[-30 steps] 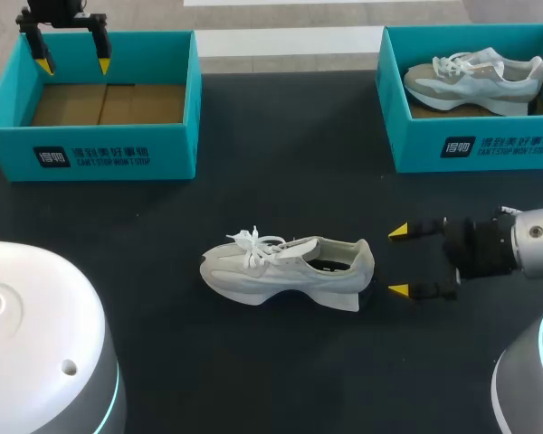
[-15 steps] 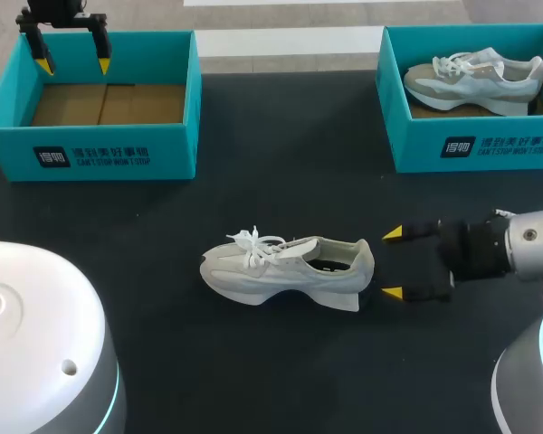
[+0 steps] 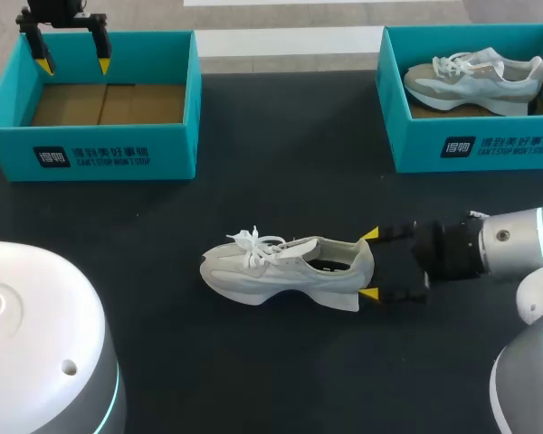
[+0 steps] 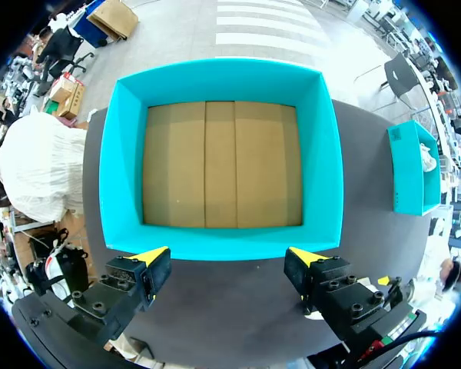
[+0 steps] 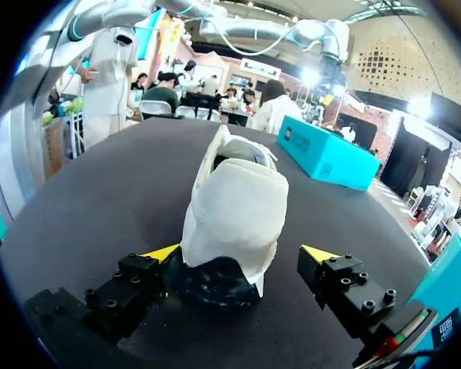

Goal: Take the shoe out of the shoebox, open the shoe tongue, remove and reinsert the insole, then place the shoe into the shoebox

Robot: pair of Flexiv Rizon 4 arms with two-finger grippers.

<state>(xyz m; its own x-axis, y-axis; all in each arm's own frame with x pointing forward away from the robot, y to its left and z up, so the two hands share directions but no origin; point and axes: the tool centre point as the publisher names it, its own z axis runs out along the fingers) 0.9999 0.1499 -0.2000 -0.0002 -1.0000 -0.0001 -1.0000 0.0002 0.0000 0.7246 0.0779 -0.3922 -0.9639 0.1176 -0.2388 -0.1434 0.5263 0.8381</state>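
The right tool (image 3: 370, 264) has slid forward over the table (image 3: 281, 190) and now straddles the heel of the shoe (image 3: 271, 267), spread wide and grasping nothing. Closing off-centre could shove or tip the shoe. Well beyond, the left tool (image 3: 71, 63), also spread, hovers above the shoebox (image 3: 109, 154).

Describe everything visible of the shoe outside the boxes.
The shoe is a pale grey and white sneaker with white laces, a thick white sole and a dark inside. It stands on its sole on the black table, toe toward my left side. The open right gripper flanks its heel.
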